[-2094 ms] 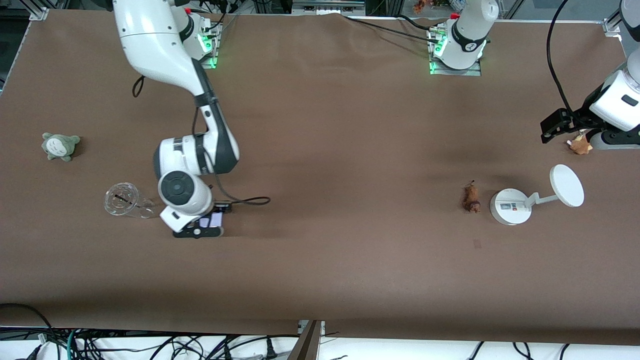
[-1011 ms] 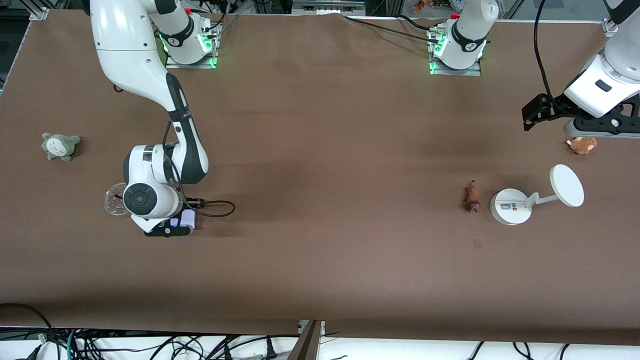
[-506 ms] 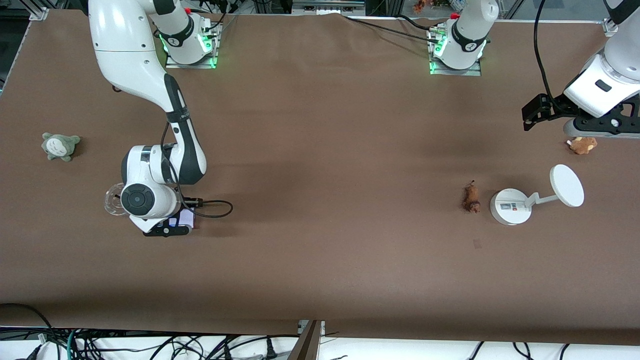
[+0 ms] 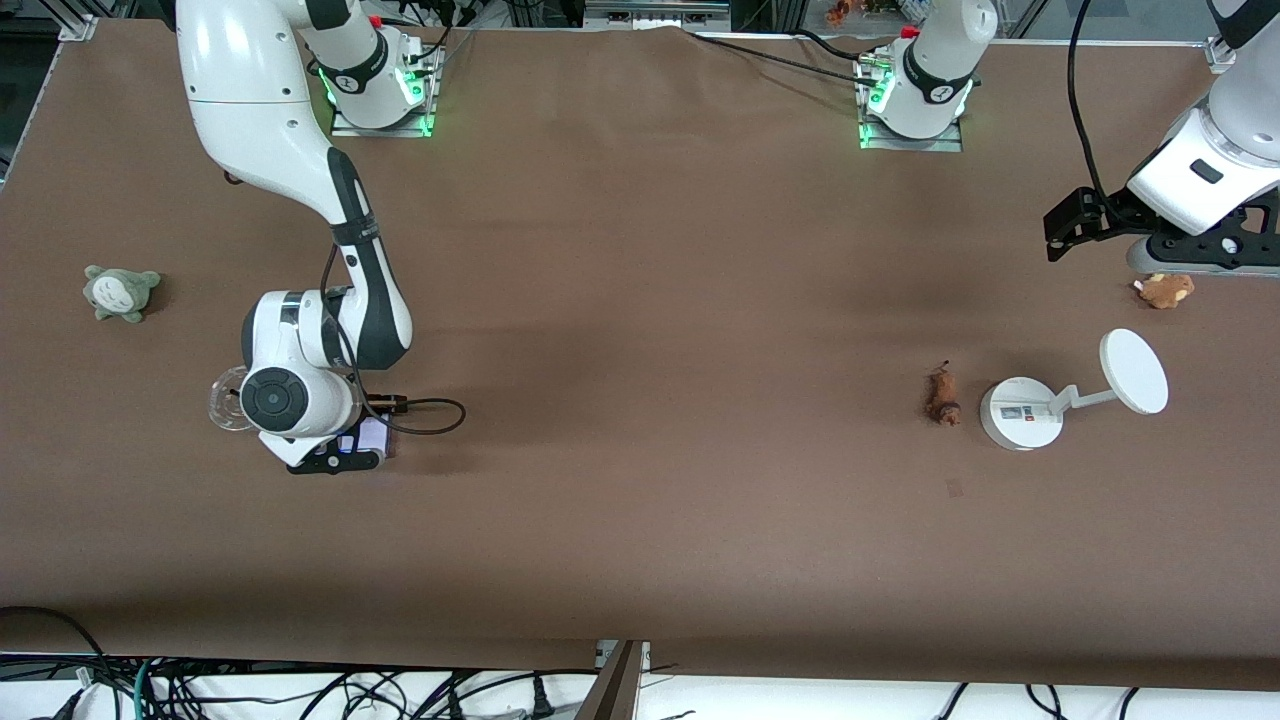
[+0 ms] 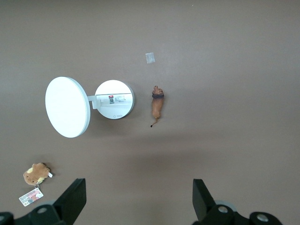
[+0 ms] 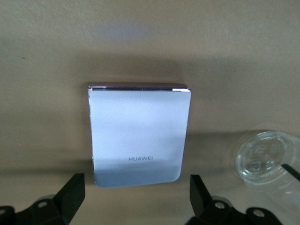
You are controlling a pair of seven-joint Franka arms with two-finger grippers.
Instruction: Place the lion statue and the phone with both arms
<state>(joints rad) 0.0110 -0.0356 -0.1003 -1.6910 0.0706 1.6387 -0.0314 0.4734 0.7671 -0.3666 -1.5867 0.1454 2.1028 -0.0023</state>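
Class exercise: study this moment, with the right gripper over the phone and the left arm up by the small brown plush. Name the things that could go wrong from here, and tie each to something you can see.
1. The clear glass cup lies close beside the phone; the open right gripper may knock it as it moves.
2. The open left gripper hangs over the brown plush toy, apart from the lion statue; it could pick the wrong toy.
3. The lion statue lies next to the white stand, which a reach might bump.
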